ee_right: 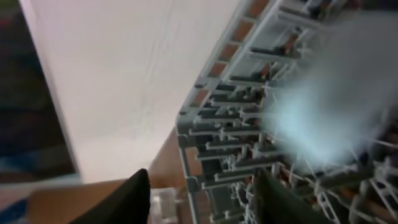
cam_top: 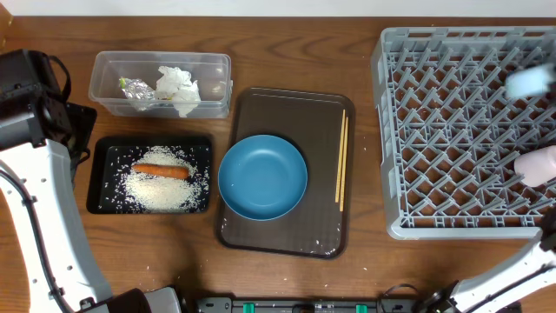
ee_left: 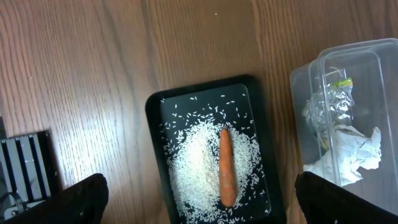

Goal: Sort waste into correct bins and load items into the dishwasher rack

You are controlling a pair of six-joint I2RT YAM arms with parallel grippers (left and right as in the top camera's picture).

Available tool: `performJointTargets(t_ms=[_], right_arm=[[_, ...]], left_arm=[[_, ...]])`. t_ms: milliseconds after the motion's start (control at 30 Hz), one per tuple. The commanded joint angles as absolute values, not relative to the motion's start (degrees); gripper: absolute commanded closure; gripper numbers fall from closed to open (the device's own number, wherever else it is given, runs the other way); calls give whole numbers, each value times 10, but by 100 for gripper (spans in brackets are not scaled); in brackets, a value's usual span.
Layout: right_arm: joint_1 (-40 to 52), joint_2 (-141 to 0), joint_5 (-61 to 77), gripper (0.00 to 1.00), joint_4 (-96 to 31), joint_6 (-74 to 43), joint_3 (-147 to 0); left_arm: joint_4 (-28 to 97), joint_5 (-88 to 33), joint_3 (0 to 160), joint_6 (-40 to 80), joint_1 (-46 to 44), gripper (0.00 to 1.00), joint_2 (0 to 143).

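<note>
Appearing beyond the right fingers (ee_right: pixel 134 199), light-blue bowl (ee_right: pixel 323 124) over rack (ee_right: pixel 217 143).

no legible text, no labels, brands, numbers or signs readable in any view
</note>
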State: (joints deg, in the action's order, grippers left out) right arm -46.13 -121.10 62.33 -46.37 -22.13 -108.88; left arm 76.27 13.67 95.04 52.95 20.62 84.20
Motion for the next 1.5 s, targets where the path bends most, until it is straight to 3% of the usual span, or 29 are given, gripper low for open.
performJointTargets(t_ms=[0,200,333,467,567,600,767,1033,1333,1467], right_arm=[[-458,-1132,533,45,-486,-220,-1093],[-434,-1014,488,27,-522,-220,-1093],[-385,-937,465,28,-552,-216,-1093],[-267,-855,249,25,-614,-205,-1093],[-128,-825,76,2,-653,-206,-1093],[-101,-825,55,1,-659,-206,-1093],[83,-853,-7,1,-683,-209,-1074],[234,-971,41,1,-662,-268,-1032],[298,-1157,-7,1,-653,-380,-1029],[296,-1214,-15,7,-648,-394,-1029]], left_arm=[[765,140,946,537,209,2,842],[765,140,946,537,209,2,842],[765,140,946,537,209,2,842],[765,140,946,537,209,2,842],[765,140,946,537,209,2,842],[765,140,946,537,209,2,842],[765,140,946,537,209,2,842],[765,140,946,537,209,2,842],[765,140,946,537,209,2,842],[765,140,946,537,209,2,842]])
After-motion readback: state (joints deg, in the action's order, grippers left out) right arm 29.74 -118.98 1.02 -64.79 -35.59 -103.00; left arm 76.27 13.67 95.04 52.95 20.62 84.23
